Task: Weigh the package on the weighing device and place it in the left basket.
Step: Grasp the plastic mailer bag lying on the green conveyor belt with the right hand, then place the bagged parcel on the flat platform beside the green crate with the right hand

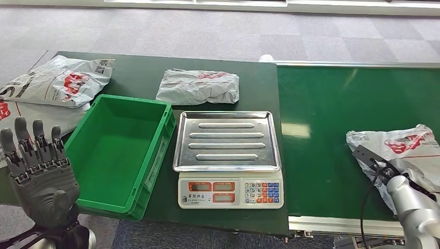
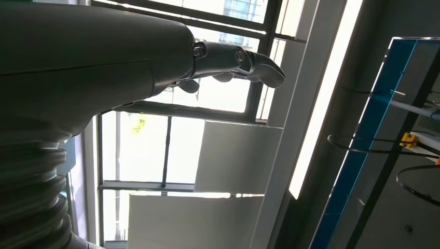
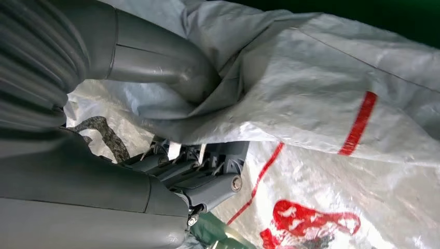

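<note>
Rightward on the green conveyor belt [image 1: 332, 129] lies the grey plastic mailer package with red print [image 1: 399, 142], where the right hand [image 3: 155, 171] meets it. Its thumb [image 3: 161, 65] presses into a fold of the film with the fingers [image 3: 207, 187] curled beneath, evidently grasping the package for lifting. The left hand [image 1: 36, 166] is raised beside the empty green plastic basket [image 1: 93, 179], fingers released and spread, holding nothing. Between them, the steel-trayed electronic scale [image 1: 228, 140] stands bare on the dark desk [image 1: 140, 72], ready for weighing.

Left robot hand [image 1: 39, 171] raised, fingers spread; package [image 1: 402, 150] apparently under right arm.
</note>
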Motion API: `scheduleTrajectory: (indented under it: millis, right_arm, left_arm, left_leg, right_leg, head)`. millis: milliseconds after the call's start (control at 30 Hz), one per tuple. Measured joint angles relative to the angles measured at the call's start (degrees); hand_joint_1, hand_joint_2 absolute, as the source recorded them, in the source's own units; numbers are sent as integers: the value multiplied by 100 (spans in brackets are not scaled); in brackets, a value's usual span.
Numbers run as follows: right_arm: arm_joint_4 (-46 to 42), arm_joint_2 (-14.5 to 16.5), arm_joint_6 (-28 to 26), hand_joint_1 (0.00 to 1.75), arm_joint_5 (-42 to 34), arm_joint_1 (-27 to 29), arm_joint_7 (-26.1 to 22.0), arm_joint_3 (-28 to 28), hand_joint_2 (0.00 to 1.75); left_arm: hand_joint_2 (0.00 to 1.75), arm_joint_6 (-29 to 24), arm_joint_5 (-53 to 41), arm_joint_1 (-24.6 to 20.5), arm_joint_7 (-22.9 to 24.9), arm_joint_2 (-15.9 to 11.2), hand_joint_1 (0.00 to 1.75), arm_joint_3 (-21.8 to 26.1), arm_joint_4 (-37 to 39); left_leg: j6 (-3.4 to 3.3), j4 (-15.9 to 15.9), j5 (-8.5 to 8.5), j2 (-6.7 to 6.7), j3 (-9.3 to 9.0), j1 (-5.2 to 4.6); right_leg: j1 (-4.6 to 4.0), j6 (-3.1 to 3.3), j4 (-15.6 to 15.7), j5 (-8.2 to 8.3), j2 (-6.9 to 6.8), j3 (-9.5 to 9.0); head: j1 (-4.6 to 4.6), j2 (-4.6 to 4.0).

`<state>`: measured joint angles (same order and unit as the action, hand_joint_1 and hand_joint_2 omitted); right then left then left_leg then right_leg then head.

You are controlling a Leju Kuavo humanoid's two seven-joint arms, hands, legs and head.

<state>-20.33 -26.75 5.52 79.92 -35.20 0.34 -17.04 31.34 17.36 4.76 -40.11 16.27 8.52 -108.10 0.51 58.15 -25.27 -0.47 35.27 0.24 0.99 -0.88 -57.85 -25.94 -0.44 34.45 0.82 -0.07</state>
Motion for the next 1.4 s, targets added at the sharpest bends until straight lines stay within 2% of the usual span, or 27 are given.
scheduleTrajectory:
  millis: [267,367,500,567,667,800,933,1067,1167,1233,1333,1400]
  right_arm:
    - [-381,110,-120,175,49,219,-44,-46,175]
    - [-741,183,-575,175,293,376,49,-61,175]
    - [-2016,321,-1770,175,883,647,759,-47,175]
    - [-2936,375,-1950,175,981,763,1062,10,175]
    - [-4194,442,-1891,175,1011,896,1002,254,175]
    - [-5260,576,-1497,175,1019,549,560,1161,175]
    - [-5331,924,-1299,175,908,-217,-326,2265,175]
    - [-4767,1550,-906,175,375,-1109,-1296,3364,175]
    - [-4226,2012,-755,175,-68,-1588,-1588,4206,175]
    - [-3949,2272,-538,175,-446,-1754,-2016,4607,175]
    - [-3479,2818,-298,175,-1045,-1796,-2777,5291,175]
    - [-3193,3194,-294,175,-1321,-1712,-2960,5807,175]
  left_arm:
    - [175,-28,2,7,-1,5,0,7,-57]
    - [175,-103,9,12,1,7,0,7,-96]
    - [175,-156,154,27,125,8,0,10,-220]
    - [175,-175,221,31,222,9,0,13,-274]
    - [175,-144,245,23,287,8,0,12,-272]
    - [175,-48,234,-138,222,-17,0,1,-112]
    - [175,6,180,-294,77,-40,0,-17,56]
    - [175,96,126,-329,29,-47,0,-88,184]
    - [175,116,88,-366,23,-52,0,-171,288]
    - [175,143,82,-380,17,-56,0,-206,352]
    - [175,124,78,-419,14,-63,0,-294,451]
    - [175,47,82,-475,14,-70,0,-349,527]
  left_leg:
    - [0,0,0,-1,0,0]
    - [0,0,0,-2,2,-1]
    - [0,0,1,-3,4,-1]
    - [1,-1,1,-1,2,-1]
    - [1,-5,1,6,4,-1]
    - [6,-9,2,49,-6,-1]
    - [14,-11,10,76,-18,1]
    - [25,-11,19,78,-22,12]
    - [29,-10,21,63,-25,17]
    - [32,-11,23,41,-22,26]
    - [44,-12,14,53,-27,31]
    - [49,-11,9,66,-30,31]
  right_leg:
    - [1,0,0,0,-1,-1]
    - [1,0,0,0,-1,-1]
    - [1,0,-1,0,-2,0]
    - [-1,1,-2,-1,-1,0]
    - [0,2,-2,-1,8,3]
    - [-1,8,-3,6,53,10]
    - [-7,16,-4,18,75,9]
    - [-16,23,-7,24,82,12]
    - [-24,28,-7,22,67,8]
    - [-30,34,-7,16,45,1]
    - [-33,38,-7,13,65,3]
    - [-36,40,-7,12,79,9]
  head:
    - [0,0]
    - [-1,0]
    - [-1,0]
    - [-1,0]
    - [-1,0]
    - [0,0]
    - [1,0]
    - [1,0]
    - [2,0]
    - [0,0]
    - [1,0]
    - [2,0]
